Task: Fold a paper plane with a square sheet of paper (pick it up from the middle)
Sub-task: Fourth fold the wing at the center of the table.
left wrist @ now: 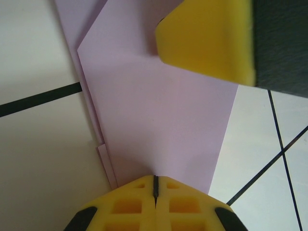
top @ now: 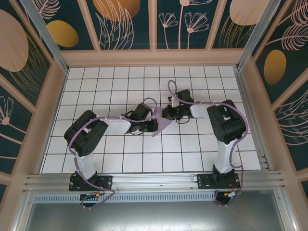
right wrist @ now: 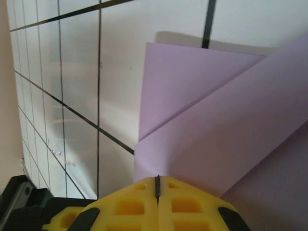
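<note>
Both end effectors are clamped on the lilac paper (top: 161, 126), middle of the bench (top: 120, 159), between the two arms. Left end effector (left wrist: 155, 186): jaws closed tight on the paper's near edge, folded layers stepping out along its left side. Right end effector (right wrist: 157, 186): same, pinched on a folded edge, one flap angling over another. Right's yellow pad (left wrist: 207, 41) sits over the paper's far end in the left wrist view. Paper looks lifted slightly off the tiles, hard to confirm from overhead.
</note>
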Controlling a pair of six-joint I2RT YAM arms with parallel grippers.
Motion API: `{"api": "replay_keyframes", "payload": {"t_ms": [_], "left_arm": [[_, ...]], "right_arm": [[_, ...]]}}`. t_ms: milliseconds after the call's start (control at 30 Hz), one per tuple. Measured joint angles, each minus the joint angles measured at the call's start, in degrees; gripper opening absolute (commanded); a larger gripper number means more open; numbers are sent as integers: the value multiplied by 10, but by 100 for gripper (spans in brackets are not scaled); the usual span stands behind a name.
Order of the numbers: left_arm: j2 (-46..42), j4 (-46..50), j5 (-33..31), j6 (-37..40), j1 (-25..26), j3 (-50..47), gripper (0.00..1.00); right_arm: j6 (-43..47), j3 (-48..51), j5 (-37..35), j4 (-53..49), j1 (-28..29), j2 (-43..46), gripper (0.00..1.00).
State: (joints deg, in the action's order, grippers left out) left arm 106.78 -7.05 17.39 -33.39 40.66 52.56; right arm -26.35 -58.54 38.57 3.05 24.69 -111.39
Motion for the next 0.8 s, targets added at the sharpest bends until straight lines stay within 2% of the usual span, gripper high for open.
{"api": "replay_keyframes", "payload": {"t_ms": [167,267,367,567,800], "left_arm": [[-3,1,2,-3,-2,0,0],[-17,17,-5,-16,-4,0,12],[-45,25,-18,-38,-6,0,15],[-92,7,-37,-99,-5,-2,17],[-90,-38,-30,-163,16,-20,18]], "right_arm": [[1,0,-9,-3,-1,-13,5],[1,0,-11,-5,-1,-13,5],[1,0,-12,-5,-1,-13,5],[1,-1,-14,-7,-1,-14,5],[1,-2,-14,-9,-1,-16,5]]}}
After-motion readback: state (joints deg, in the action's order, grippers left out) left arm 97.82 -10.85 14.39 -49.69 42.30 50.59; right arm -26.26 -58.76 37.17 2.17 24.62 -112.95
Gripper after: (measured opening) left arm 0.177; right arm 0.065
